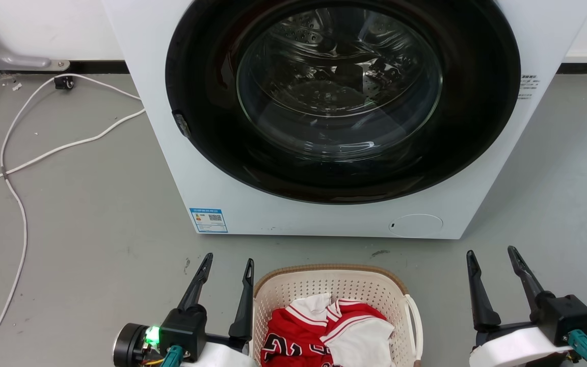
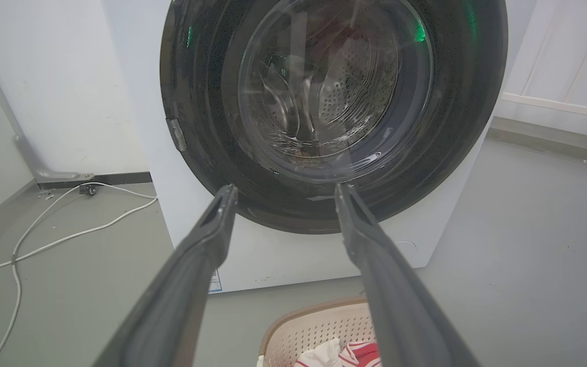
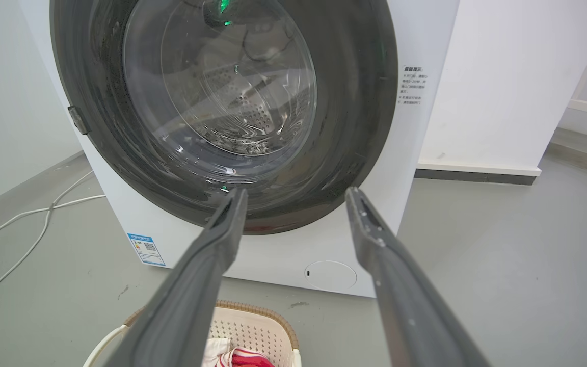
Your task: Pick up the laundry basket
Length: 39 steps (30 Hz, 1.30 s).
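The laundry basket is cream perforated plastic with a brown woven-look rim and a white handle on its right side. It stands on the floor at the bottom centre of the head view, with red and white clothes inside. My left gripper is open just left of the basket's left wall, its fingers pointing at the washing machine. Well clear of the basket's right handle, my right gripper is open too. The basket's far rim shows low in the left wrist view, and the basket also shows low in the right wrist view.
A white front-loading washing machine with a shut dark round door stands right behind the basket. A white cable loops over the grey floor at the left, running to the wall. A white wall corner stands to the machine's right.
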{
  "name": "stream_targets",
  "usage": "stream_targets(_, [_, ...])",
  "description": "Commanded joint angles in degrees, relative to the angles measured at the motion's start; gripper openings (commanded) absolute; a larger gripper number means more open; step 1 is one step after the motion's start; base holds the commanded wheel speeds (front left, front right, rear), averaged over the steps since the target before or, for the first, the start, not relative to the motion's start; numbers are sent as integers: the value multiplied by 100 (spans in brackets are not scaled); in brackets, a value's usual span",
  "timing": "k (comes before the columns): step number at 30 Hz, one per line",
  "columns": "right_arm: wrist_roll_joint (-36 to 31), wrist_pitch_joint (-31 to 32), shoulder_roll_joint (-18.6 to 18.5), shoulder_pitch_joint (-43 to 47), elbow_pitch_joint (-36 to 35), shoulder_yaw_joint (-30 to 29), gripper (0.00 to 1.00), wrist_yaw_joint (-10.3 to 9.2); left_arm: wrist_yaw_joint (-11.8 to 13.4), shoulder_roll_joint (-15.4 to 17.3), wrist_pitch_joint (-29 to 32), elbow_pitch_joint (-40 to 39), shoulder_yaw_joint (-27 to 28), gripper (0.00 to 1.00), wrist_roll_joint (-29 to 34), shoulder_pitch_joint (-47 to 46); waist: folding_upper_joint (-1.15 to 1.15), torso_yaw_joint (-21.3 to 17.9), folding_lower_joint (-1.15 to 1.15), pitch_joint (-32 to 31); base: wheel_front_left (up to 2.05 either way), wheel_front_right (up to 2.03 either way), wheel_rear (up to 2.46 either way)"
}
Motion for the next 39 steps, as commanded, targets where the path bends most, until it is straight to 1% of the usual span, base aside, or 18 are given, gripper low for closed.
stream_targets(1, [64, -20, -21, -20, 24, 1, 100, -2, -7, 7, -16, 18, 6, 100, -29, -13, 0, 4, 0, -1, 0, 0, 0])
stream_targets(14, [91, -19, -20, -102, 15, 22, 100, -2, -19, 7, -16, 86, 15, 100, -41, -70, 0, -23, 0, 129, 0, 0, 0])
stream_targets(18, [101, -19, -20, -143, 73, 56, 100, -2, -11, 7, -16, 155, 24, 100, -50, -118, 0, -36, 0, 244, 0, 0, 0])
stream_targets(21, [60, -17, -18, -238, 146, 142, 100, -2, 4, 8, -16, 229, 30, 100, -79, -227, 0, -46, 0, 441, 0, 0, 0])
stream_targets(25, [-7, -16, -17, -424, 275, 119, 100, -4, 34, 8, -16, 372, 37, 100, -46, -458, 0, -51, 0, 913, 0, 0, 0])
stream_targets(30, [-164, -17, -16, -880, 500, 82, 100, -3, 32, 8, -16, 667, 130, 100, -24, -972, 0, -53, 0, 1742, 0, 0, 0])
stream_targets(34, [-234, -17, -16, -1389, 869, 105, 100, -4, -91, 38, -16, 1064, 248, 100, 71, -1511, 0, -86, 0, 2415, 0, 0, 0])
stream_targets(38, [-220, -5, -18, -1915, 1495, 82, 100, -4, -214, 89, -16, 1676, 325, 100, 137, -2064, 0, -93, 0, 2923, 0, 0, 0])
stream_targets(39, [-314, 10, -14, -2052, 1657, 82, 100, -4, -246, 86, -17, 1793, 358, 100, 118, -2215, 0, -93, 0, 3019, 0, 0, 0])
